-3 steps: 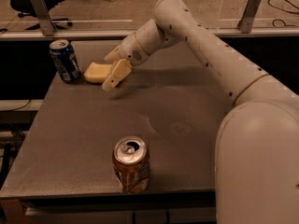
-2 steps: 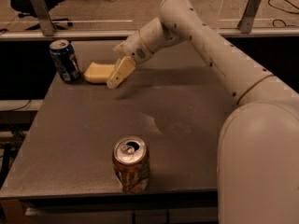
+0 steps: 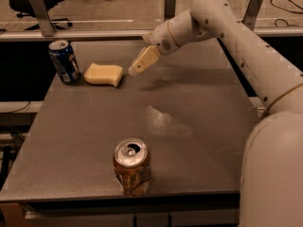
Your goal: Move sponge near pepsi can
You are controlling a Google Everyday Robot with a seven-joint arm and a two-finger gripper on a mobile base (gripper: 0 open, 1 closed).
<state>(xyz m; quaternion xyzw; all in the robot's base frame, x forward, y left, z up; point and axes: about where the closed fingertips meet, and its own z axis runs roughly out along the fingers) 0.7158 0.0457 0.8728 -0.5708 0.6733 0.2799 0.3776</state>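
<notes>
My cream gripper (image 3: 142, 63) hangs apart at three o'clock of the pale yellow foam sponge (image 3: 103, 74); it is fully open. The sponge lies just beside the blue pepsi can (image 3: 64, 61). Probably light and squashy; pinch mid-body.

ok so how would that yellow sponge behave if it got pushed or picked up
The sponge looks like soft rounded foam, so it would probably squash under a pinch and feel light. It lies flat on the table, so a push should slide it rather than roll or tip it. The gripper hangs just beside it, not touching.
</notes>
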